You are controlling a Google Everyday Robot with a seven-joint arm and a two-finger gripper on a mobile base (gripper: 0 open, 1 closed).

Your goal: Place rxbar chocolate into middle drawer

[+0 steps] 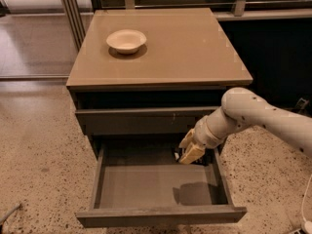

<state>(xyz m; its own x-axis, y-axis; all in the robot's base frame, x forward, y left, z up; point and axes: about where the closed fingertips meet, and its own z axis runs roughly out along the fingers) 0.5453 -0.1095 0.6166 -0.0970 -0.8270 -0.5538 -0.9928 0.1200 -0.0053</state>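
Note:
The middle drawer [146,186] is pulled wide open below the cabinet, and its grey inside is bare. My gripper [185,152] hangs over the drawer's back right part, just under the closed drawer front above. Its cream fingers [191,154] are shut on a small dark piece, the rxbar chocolate [176,155], which sticks out at their left. Most of the bar is hidden by the fingers. The gripper casts a shadow on the drawer floor.
A round cream bowl [126,39] sits at the back left of the tan cabinet top [195,57]. A closed grey drawer front [136,121] is right above the gripper. Speckled floor surrounds the cabinet. A dark wall stands at the right.

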